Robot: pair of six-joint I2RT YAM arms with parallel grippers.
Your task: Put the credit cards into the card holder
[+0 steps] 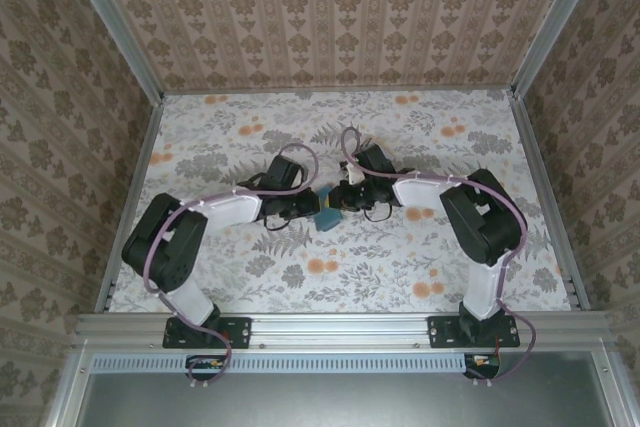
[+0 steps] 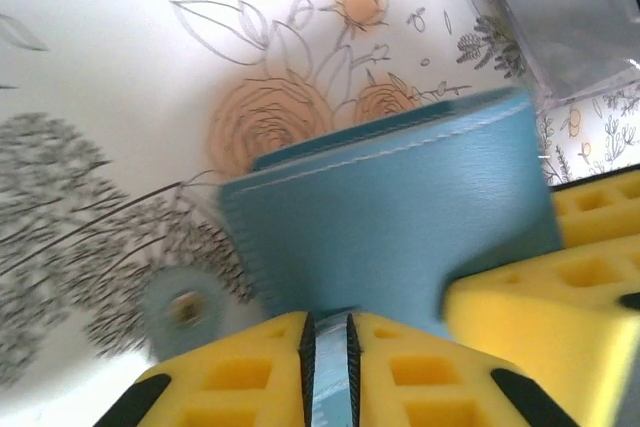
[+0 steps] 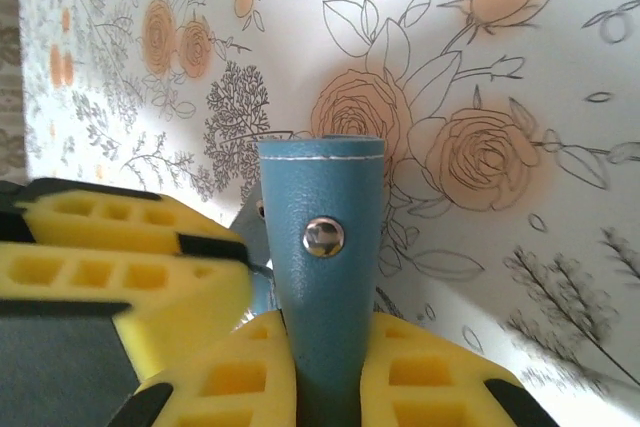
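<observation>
Pinching card holder [image 2: 400, 207] at 6 o'clock: left gripper [image 2: 325, 372] clamps edge, right gripper [image 3: 328, 377] clamps snap flap [image 3: 323, 237], likely to spread it open.

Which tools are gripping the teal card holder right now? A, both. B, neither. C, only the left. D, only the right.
A: the left tool pinches an edge of the holder, and the right tool clamps its snap strap.

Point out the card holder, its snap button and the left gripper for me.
card holder [image 2: 400, 207]: left wrist view, middle of its blue outer face.
snap button [image 3: 323, 237]: right wrist view, centre of the metal stud.
left gripper [image 2: 326, 337]: left wrist view, midway between its yellow fingertips.
</observation>
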